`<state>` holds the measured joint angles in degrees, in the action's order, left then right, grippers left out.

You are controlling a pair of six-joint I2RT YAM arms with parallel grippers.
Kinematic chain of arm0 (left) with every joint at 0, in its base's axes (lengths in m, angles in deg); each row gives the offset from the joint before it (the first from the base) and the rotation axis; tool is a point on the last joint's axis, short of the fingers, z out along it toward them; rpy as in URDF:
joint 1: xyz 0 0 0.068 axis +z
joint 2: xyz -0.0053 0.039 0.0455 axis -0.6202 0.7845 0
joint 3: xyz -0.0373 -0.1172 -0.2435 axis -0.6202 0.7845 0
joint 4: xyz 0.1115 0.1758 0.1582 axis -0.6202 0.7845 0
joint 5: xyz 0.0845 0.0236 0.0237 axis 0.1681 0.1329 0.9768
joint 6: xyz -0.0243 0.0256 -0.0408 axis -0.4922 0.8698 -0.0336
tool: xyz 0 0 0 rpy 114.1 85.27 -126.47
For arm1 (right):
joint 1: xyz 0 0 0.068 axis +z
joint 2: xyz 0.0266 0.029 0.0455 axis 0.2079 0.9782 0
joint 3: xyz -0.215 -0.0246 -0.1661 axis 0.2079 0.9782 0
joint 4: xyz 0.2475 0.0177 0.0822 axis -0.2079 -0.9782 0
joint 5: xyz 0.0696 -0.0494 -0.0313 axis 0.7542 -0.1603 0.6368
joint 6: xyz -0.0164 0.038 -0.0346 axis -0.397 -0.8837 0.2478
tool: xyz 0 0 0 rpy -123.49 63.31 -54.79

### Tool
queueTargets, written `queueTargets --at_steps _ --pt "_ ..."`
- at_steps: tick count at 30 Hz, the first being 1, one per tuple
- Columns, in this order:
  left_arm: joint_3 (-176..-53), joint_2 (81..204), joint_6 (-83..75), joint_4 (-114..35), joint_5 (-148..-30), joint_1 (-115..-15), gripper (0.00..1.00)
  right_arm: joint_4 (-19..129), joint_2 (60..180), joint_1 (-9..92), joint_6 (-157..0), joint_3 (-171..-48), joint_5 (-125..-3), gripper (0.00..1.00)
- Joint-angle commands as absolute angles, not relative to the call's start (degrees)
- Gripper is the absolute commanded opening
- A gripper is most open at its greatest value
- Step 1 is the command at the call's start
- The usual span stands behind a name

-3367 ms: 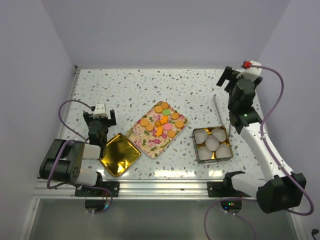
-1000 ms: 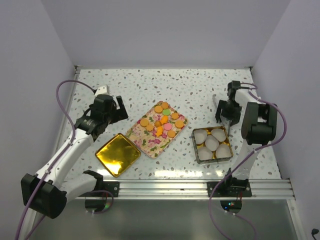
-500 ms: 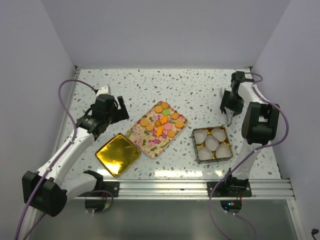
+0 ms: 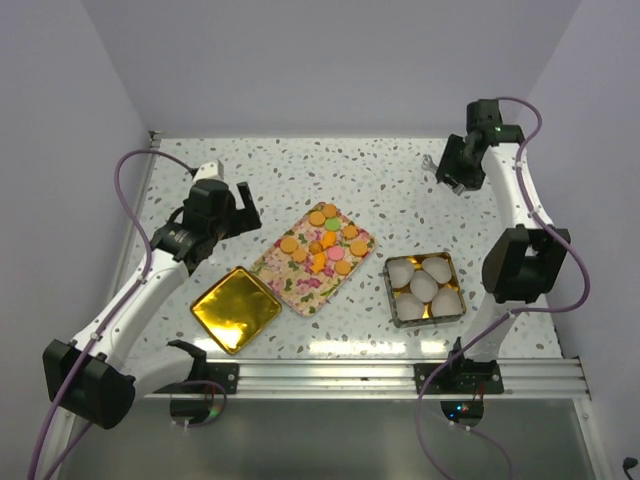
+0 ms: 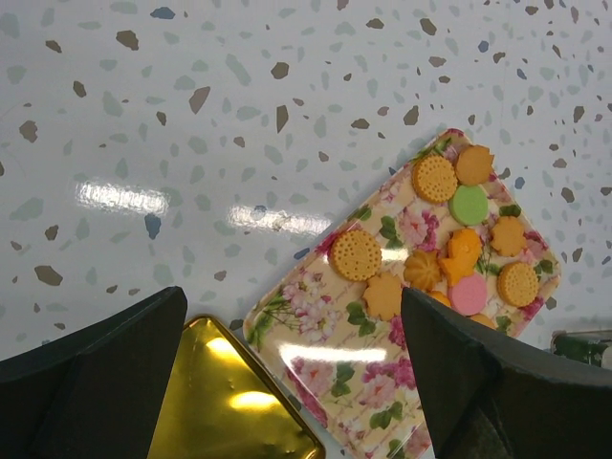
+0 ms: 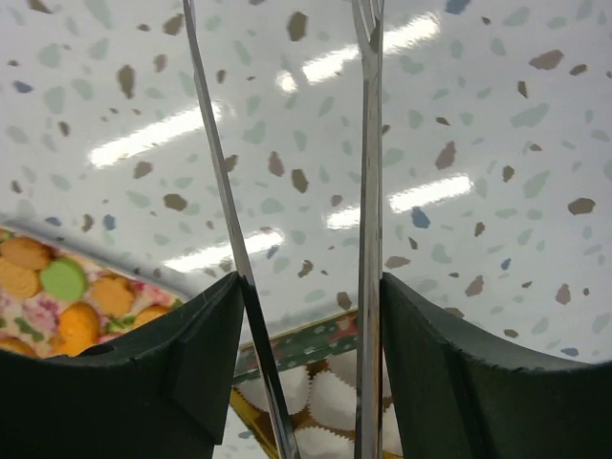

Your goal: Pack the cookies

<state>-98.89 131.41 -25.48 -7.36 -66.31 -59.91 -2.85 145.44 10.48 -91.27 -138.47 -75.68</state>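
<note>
My right gripper (image 6: 308, 282) is clenched on a pair of thin metal tongs (image 6: 368, 191). Their two blades run out past my fingers, clear of the surface (image 6: 478, 115). The cookies (image 5: 462, 251) lie on the floral tray (image 5: 325, 368), just below my left gripper (image 5: 294, 306) (released, jaws wide, holding nothing) and low to one side of my right. The tin (image 4: 389, 290) of white paper cups (image 6: 330, 397) sits beneath my right gripper. I judge packing barely begun: tool in hand, no cookie showing in the cups. Next I should swing the tongs over the tray, lower them astride one cookie and squeeze gently.
</note>
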Motion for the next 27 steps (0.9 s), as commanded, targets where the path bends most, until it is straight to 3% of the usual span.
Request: queueTargets --at_steps 1,12,27 --pt "-102.16 132.07 -24.7 -8.88 -67.61 -60.3 1.0 -6.77 142.44 15.23 -94.76 -144.71 -71.43 0.6" --pt "-101.99 129.97 -24.09 -6.95 -67.78 -60.65 1.0 -10.27 134.62 23.33 -98.99 -144.11 -61.85 0.58" --pt "-97.6 124.52 -24.61 -5.54 -67.43 -60.65 1.0 -13.89 122.75 43.45 -102.15 -127.06 -68.44 0.5"
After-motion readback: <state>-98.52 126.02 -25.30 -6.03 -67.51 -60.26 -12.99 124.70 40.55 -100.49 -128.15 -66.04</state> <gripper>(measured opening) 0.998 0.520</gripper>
